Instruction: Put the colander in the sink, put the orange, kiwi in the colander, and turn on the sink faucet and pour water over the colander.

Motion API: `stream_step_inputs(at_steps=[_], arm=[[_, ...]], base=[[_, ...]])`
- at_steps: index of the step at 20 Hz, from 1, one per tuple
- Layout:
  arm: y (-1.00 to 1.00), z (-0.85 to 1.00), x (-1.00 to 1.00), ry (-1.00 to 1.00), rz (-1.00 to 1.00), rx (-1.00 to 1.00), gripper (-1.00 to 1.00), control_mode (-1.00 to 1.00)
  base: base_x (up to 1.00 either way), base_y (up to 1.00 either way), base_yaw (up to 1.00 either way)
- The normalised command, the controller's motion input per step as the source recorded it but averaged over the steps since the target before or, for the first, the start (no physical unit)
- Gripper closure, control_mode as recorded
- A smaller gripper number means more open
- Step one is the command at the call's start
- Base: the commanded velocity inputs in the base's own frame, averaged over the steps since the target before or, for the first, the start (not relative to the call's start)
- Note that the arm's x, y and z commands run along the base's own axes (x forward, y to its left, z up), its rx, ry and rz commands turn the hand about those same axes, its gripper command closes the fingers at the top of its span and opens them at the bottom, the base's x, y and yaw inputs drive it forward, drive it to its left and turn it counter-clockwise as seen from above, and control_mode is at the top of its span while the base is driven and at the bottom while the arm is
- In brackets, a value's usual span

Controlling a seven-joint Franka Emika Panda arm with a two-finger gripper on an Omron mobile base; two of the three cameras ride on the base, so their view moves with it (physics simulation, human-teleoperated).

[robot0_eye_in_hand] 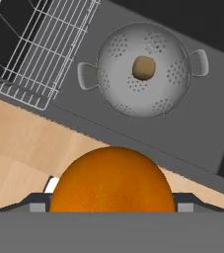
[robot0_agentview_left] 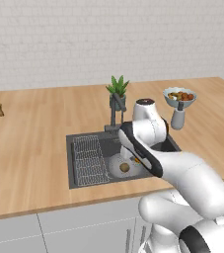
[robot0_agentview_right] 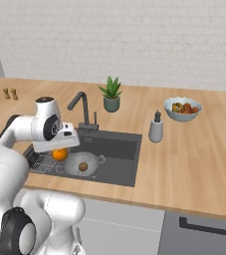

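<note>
Hand view, counted: one colander (robot0_eye_in_hand: 143, 69), one kiwi (robot0_eye_in_hand: 143, 67), one orange (robot0_eye_in_hand: 112, 180) and one wire rack (robot0_eye_in_hand: 39, 47). The colander sits upright on the floor of the sink (robot0_eye_in_hand: 202, 133) in the upper centre of the frame, open side toward the camera. Its two loop handles define its long axis, which runs from middle left to upper right, slightly tilted. The kiwi lies at the centre of the colander bowl; it appears almost round here, so its long axis cannot be determined. The orange occupies the lower centre of the frame, clamped between the two dark fingers of the gripper (robot0_eye_in_hand: 112, 205), whose tips show at either side of it. It appears below the colander in the frame, over the sink's near edge and the wooden counter (robot0_eye_in_hand: 15, 158). The rack occupies the upper left. In the right base view, the orange (robot0_agentview_right: 60, 154) hangs under the gripper at centre left, above the sink (robot0_agentview_right: 119, 149) and just left of the colander (robot0_agentview_right: 83, 164). One sink faucet (robot0_agentview_right: 82, 107) stands behind the basin, its spout pointing toward the left of the frame. One potted plant (robot0_agentview_right: 111, 94), one soap dispenser (robot0_agentview_right: 156, 128) and one fruit bowl (robot0_agentview_right: 182, 109) stand on the counter.
</note>
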Motion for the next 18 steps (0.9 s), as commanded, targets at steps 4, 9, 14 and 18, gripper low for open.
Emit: stream_step_inputs(at_steps=[4, 9, 14, 18], arm=[[-0.79, 0.01, 0.13, 0.00, 0.05, 0.12, 1.00, -1.00], [-0.73, 0.00, 0.29, 0.01, 0.10, 0.20, 1.00, -1.00], [-0.50, -0.01, 0.50, 0.02, 0.08, 0.23, 1.00, -1.00], [-0.27, -0.09, 0.61, 0.00, 0.07, 0.23, 1.00, -1.00]], base=[[0.00, 0.00, 0.00], [0.00, 0.00, 0.00], [0.00, 0.00, 0.00], [0.00, 0.00, 0.00]])
